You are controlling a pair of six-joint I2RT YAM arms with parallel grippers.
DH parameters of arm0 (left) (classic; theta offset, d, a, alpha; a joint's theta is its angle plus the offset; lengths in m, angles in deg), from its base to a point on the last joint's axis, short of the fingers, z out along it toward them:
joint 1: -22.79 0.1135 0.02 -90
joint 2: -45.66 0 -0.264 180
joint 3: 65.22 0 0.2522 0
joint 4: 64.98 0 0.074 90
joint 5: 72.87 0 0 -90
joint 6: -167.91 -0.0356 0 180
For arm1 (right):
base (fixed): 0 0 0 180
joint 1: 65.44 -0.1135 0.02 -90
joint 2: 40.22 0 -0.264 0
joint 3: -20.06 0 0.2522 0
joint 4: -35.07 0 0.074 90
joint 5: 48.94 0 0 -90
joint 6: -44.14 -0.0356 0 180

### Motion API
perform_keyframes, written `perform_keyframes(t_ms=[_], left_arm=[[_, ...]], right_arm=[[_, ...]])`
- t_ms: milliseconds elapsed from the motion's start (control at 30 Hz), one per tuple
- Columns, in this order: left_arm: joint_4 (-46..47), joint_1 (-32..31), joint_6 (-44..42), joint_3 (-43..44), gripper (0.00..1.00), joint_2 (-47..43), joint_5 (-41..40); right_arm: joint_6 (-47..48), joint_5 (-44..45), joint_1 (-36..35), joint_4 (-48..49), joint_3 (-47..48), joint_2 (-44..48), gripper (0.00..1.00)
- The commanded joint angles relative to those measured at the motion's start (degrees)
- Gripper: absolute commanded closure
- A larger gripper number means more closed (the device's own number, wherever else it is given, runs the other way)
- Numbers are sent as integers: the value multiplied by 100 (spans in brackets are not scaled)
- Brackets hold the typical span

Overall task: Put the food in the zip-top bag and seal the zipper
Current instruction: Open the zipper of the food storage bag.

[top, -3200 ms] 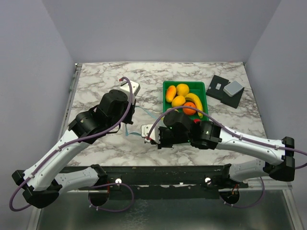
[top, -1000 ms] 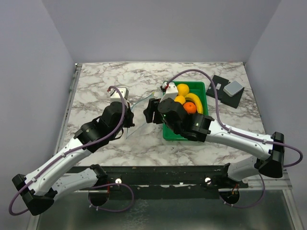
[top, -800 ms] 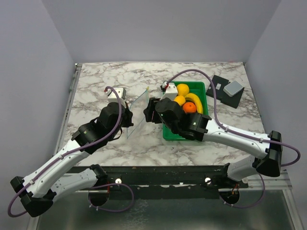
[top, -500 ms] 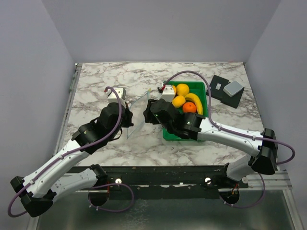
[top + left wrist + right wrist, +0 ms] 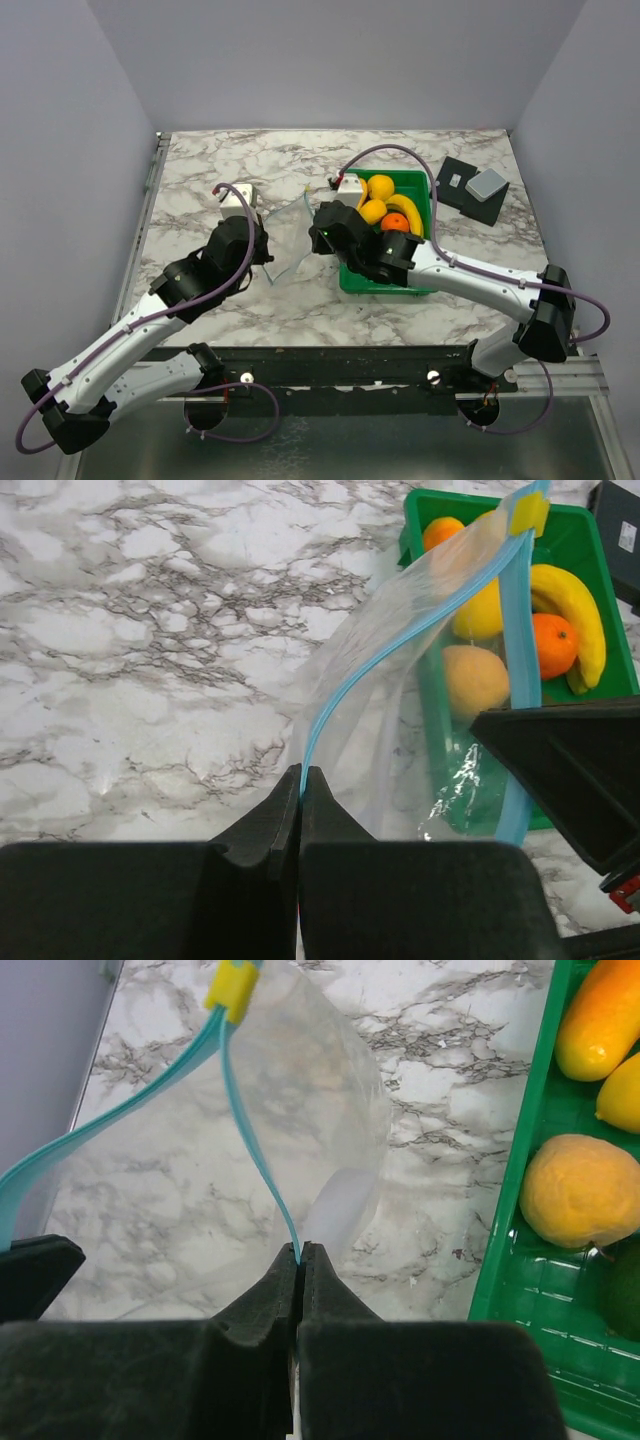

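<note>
Marble table (image 5: 200, 170) under everything. From the near edge, left arm (image 5: 120, 335) and right arm (image 5: 470, 283) reaching toward the middle. Right of centre, green tray (image 5: 385, 174) flat on the table, with the fruit (image 5: 384, 206) lying inside it: yellow and orange pieces plus a dark green one at one corner. Just left of the tray, clear bag (image 5: 288, 232) held up between the two arms, mouth pulled apart. On one lip of that mouth, left gripper (image 5: 301, 778) clamped tight, fingers pressed together over the plastic; on the other lip, right gripper (image 5: 300, 1252) clamped the same way. Along the mouth, light blue zipper (image 5: 400, 640) parted into two strips, meeting at a small yellow slider (image 5: 232, 988) at the far end.
</note>
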Motion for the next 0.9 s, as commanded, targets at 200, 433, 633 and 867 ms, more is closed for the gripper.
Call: perform_keyframes(t_ms=[200, 433, 633, 867], left_arm=[[-284, -10, -611, 536, 100, 219, -1691], [-452, -16, -897, 929, 100, 391, -2210], [-625, -21, -1134, 1264, 100, 618, -2505], [-706, -14, -1217, 1295, 100, 873, -2698]], right_arm=[[544, -956, 740, 416, -515, 417, 99], [447, -1864, 1143, 842, -942, 486, 100], [217, -2328, 1348, 1303, -1169, 146, 99], [180, -2316, 1421, 1587, -1187, -485, 99]])
